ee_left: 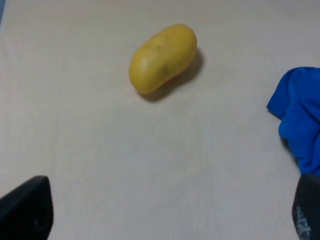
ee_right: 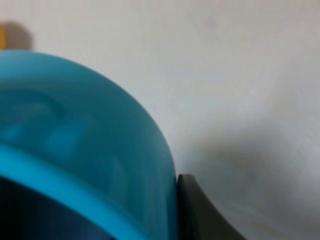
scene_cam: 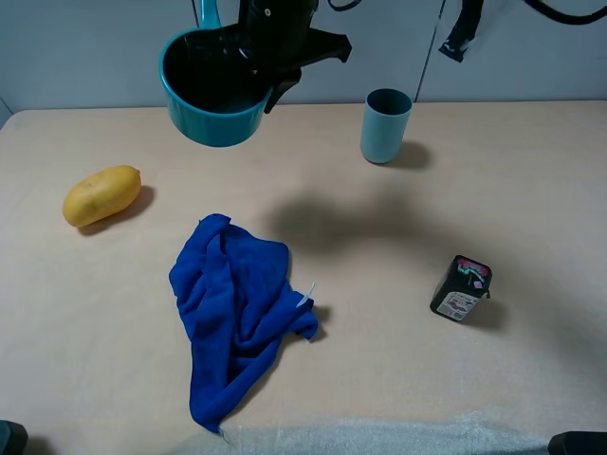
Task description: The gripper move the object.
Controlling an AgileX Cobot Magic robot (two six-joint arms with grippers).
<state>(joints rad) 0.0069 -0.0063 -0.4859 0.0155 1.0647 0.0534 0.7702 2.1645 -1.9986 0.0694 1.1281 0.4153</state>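
End effector (scene_cam: 268, 81) holds saucepan (scene_cam: 204, 118) high above tabletop (scene_cam: 455, 209).

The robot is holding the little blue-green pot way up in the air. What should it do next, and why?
Probably lower the teal saucepan slowly toward the table, with the right gripper shut on its rim. The pan hangs in the air, resting on nothing. Its shadow falls on a bare patch between the blue cloth and the teal cup, so that spot looks free for setting it down.

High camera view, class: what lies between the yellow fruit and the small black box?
The blue cloth lies between the yellow fruit and the black box, seen in the high view.
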